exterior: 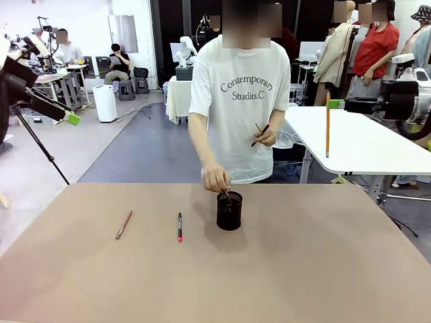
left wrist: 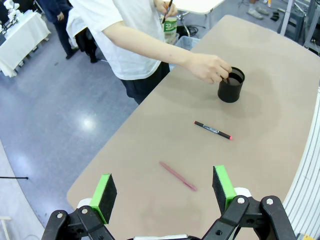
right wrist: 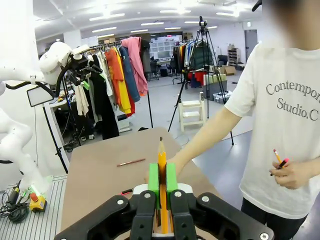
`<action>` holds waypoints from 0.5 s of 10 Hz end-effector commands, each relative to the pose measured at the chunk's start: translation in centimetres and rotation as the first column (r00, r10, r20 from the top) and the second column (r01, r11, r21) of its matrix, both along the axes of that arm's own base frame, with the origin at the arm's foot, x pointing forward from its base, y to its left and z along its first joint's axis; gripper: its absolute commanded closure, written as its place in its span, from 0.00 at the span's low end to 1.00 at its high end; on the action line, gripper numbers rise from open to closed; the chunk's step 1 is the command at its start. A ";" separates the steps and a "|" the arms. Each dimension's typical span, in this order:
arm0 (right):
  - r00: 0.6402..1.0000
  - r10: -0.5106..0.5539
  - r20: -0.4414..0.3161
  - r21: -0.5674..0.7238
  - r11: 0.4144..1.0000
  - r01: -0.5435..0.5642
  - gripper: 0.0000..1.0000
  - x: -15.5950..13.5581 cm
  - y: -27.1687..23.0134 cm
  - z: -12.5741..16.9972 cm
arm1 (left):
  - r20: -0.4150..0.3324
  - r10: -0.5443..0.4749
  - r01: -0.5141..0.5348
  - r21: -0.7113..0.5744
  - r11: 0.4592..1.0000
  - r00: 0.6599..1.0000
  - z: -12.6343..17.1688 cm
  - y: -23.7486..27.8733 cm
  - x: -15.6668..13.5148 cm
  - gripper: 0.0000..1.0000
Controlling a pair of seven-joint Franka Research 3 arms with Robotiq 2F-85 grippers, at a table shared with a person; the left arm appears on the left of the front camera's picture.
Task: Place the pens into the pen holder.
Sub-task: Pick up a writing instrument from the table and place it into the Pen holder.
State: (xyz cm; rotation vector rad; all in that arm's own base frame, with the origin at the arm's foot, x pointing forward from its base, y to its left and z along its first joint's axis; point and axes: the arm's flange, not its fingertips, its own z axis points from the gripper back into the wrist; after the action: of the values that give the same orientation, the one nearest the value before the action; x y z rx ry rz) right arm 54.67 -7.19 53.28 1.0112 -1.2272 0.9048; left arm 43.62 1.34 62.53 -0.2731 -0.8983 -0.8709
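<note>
**Pens: two flat on the worktop (exterior: 303,269), one in a claw**

Black pen (exterior: 180,227) and reddish pencil (exterior: 124,225) lie flat, well apart, to the left of the pen holder (exterior: 229,210). The pen's long axis runs near to far, pink end nearest; the pencil slants. They look light, stiff and smooth, so I would grip mid-shaft, across the axis. Left claw (left wrist: 162,187) hangs with jaws apart. Farther off, right claw (right wrist: 162,180) is clamped on an upright yellow pencil (right wrist: 162,152).
</note>
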 end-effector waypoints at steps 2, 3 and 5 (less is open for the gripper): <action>1.000 -0.005 0.003 -0.003 1.000 0.005 1.00 0.0 -0.1 0.2 | 0.013 -0.019 0.019 -0.011 1.000 1.000 0.0 0.2 0.1 0.00; 1.000 -0.005 0.003 -0.003 1.000 0.005 1.00 0.0 -0.1 0.2 | 0.013 -0.019 0.019 -0.011 1.000 1.000 0.0 0.2 0.1 0.00; 1.000 -0.005 0.003 -0.003 1.000 0.005 1.00 0.0 -0.1 0.2 | 0.013 -0.019 0.019 -0.011 1.000 1.000 0.0 0.2 0.1 0.00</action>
State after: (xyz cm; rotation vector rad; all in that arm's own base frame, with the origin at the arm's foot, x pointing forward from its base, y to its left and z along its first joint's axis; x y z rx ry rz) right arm 54.67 -7.19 53.28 1.0111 -1.2273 0.9048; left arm 43.62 1.34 62.53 -0.2731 -0.8983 -0.8709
